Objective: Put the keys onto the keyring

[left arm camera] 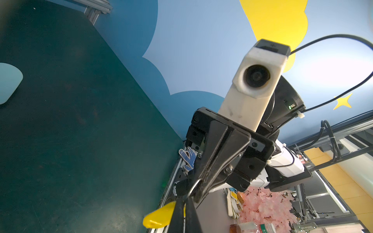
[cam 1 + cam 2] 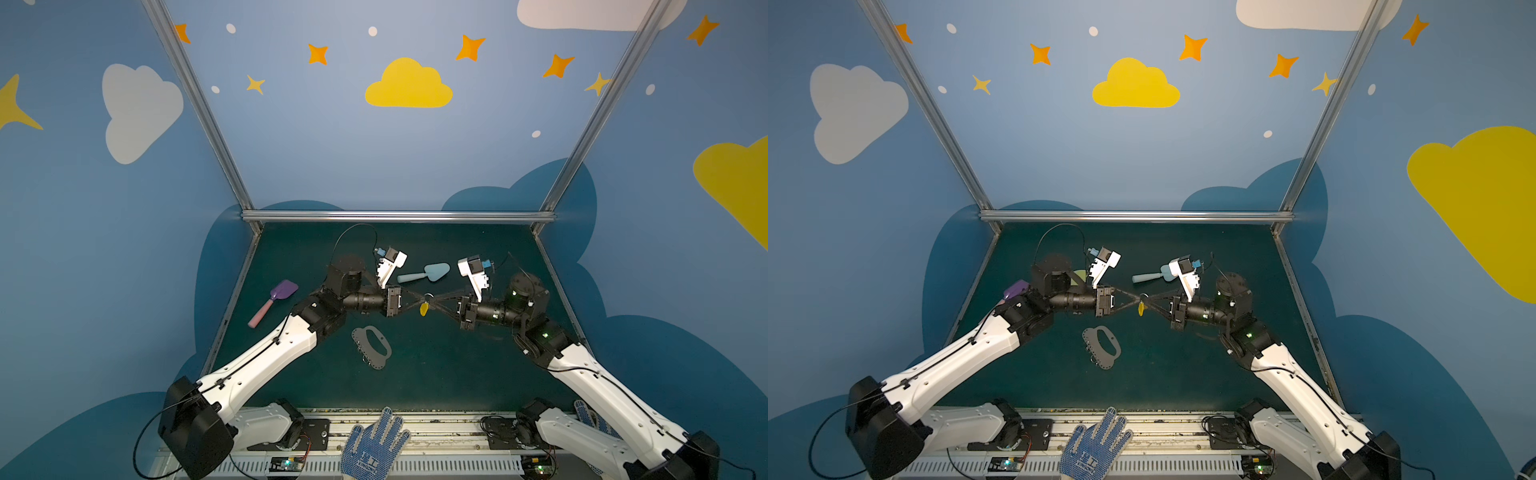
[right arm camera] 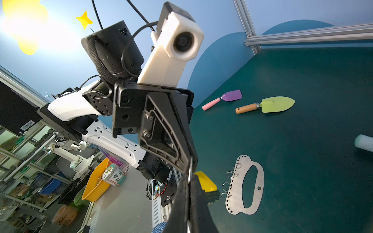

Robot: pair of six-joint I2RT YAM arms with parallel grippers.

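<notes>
- Far left on my dark green table (image 2: 457, 374) lies a purple toy shovel (image 2: 275, 300) with a pink handle.
- My left arm (image 2: 266, 353) reaches up from the near corner, bends at the wrist and points sideways toward the middle, high over the table.
- The left gripper (image 2: 423, 300) is pinched tight on the little ring of the keys (image 2: 424, 308).
- The keyring (image 2: 374, 362) lies flat on the table, nearer to me than the keys and a bit to the left, with nothing touching it. It is a thin grey metal plate with a big oval hole, tiny holes along its curved edge and a few small wire rings.
- The keys hang in the air where the two grippers meet tip to tip. I see a thin shiny ring on top and a smooth yellow plastic tag, long and rounded, dangling under it.
- A light blue toy trowel (image 2: 428, 272) lies just behind the grippers.
- The right gripper (image 2: 435, 302) is clamped on the same little ring from the other side.
- My right arm (image 2: 590, 374) mirrors the left one, with its wrist pointing sideways toward the middle.
</notes>
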